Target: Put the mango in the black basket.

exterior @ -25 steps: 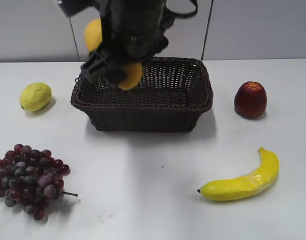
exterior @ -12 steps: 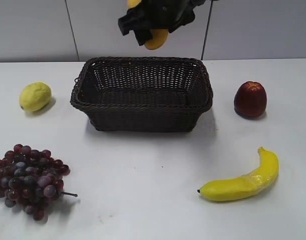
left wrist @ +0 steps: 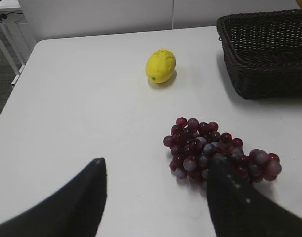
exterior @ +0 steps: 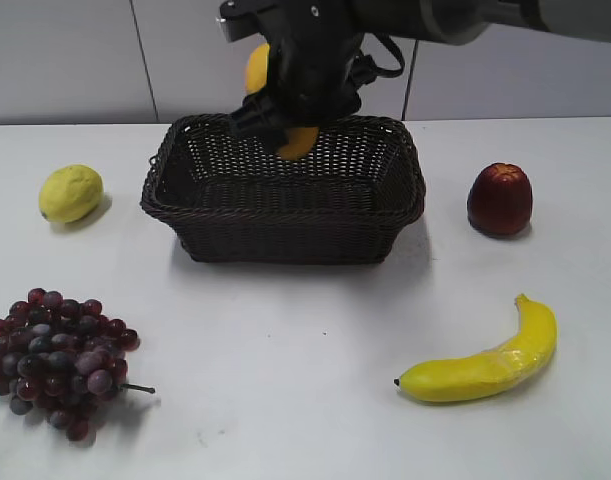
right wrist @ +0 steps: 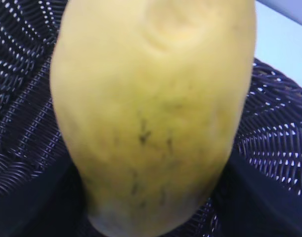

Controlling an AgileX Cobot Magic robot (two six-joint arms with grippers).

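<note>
- One lemon point(exterior: 71, 193) lies far left on the table point(exterior: 285, 350), well apart from the basket.
- One bunch of grapes point(exterior: 57, 360) sits near left; in the left wrist view the left gripper point(left wrist: 155, 197) hangs over the table just beside the grapes point(left wrist: 217, 150), jaws spread and empty.
- One black basket point(exterior: 285, 225) stands in the middle, toward the far side; nothing shows lying inside it.
- One mango point(exterior: 297, 142) hangs over the far part of the basket, clenched in the right gripper point(exterior: 285, 120), which reaches in from the right. The wrist view shows the mango point(right wrist: 151, 113) filling the frame with basket weave point(right wrist: 22, 123) behind it.
- Handling, as a judgement: the mango looks plump, smooth and matte, probably fairly heavy for the jaws and liable to slip or pivot. A hold across its broad middle seems safest; the ends taper. The skin may bruise, so a low release looks wise.
- One red apple point(exterior: 500, 198) stands right of the basket, apart from it.
- One banana point(exterior: 485, 360) lies near right.
</note>
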